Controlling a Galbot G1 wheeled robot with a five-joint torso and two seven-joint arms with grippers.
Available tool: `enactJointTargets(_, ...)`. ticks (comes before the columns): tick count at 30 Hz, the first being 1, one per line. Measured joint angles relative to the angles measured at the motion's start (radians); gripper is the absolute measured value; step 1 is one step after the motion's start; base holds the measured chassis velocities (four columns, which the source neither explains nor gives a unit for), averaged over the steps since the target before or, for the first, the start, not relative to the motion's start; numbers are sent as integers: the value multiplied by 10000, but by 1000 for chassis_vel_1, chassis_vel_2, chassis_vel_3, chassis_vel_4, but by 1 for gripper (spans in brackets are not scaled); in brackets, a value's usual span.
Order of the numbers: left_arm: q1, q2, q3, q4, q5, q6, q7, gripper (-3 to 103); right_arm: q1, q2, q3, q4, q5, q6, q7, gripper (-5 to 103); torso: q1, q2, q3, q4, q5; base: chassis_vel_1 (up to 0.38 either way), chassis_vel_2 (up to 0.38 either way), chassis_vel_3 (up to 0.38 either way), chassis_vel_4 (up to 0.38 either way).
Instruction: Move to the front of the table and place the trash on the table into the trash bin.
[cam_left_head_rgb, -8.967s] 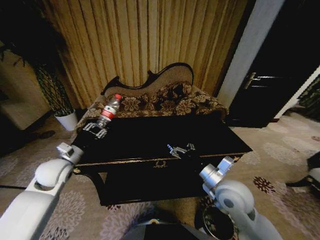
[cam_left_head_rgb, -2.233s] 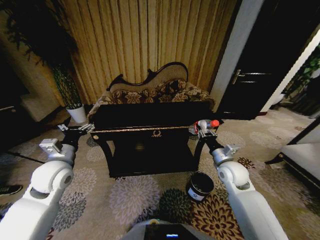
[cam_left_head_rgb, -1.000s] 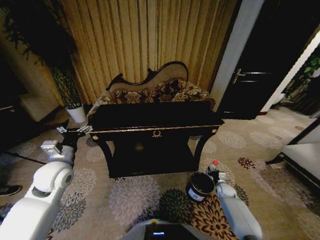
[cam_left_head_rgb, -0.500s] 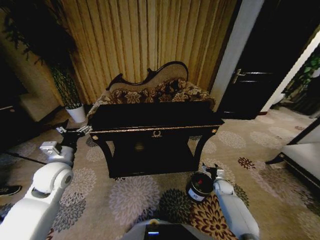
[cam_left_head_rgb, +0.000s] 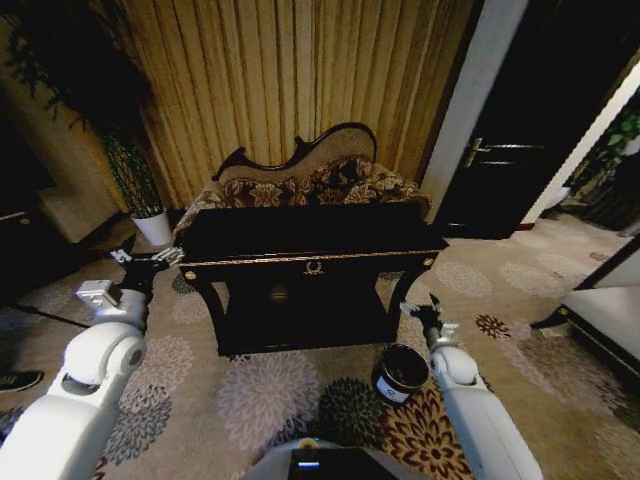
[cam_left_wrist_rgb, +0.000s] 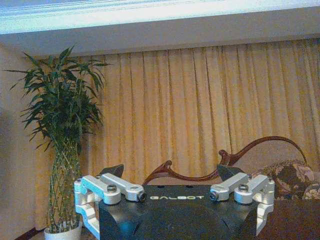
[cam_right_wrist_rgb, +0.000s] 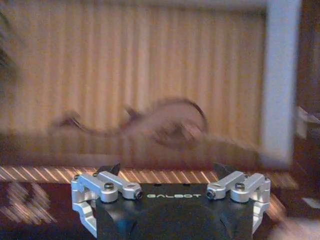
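Trash bin (cam_left_head_rgb: 400, 372): small dark bucket with a white label on its side, standing on the flowered carpet (cam_left_head_rgb: 270, 390) just in front of the worktop's right front leg; the opening looks dark and its contents cannot be made out

Right claw (cam_left_head_rgb: 421, 308): raised above and slightly behind the bin, beside the worktop's right front leg, fingers spread apart and holding nothing; the right wrist view shows both finger linkages splayed wide with the far end of the room blurred beyond them

Left claw (cam_left_head_rgb: 146, 259): held out at the left end of the worktop, level with its top edge, fingers spread and empty; the left wrist view shows the linkages parted the same way

Worktop (cam_left_head_rgb: 310, 262): low, long, glossy black, gold trim along the front edge and a gold emblem at centre, curved legs, lower shelf; top surface appears bare and dark

Sofa (cam_left_head_rgb: 315, 185): carved dark back, patterned upholstery, directly behind the worktop

Potted plant (cam_left_head_rgb: 140, 205): tall leafy stems in a white pot, left of the sofa

Curtains (cam_left_head_rgb: 290, 80): gold pleated, behind the sofa

Door (cam_left_head_rgb: 500, 150): dark, with handle, to the far right
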Motion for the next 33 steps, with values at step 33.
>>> enactJointTargets(33,-125,153,31,217,-58,-49,213,100,-965,-282,-95,2244,-2,-857,0,100,3,-2,2,1,3,28,-30,-30,30)
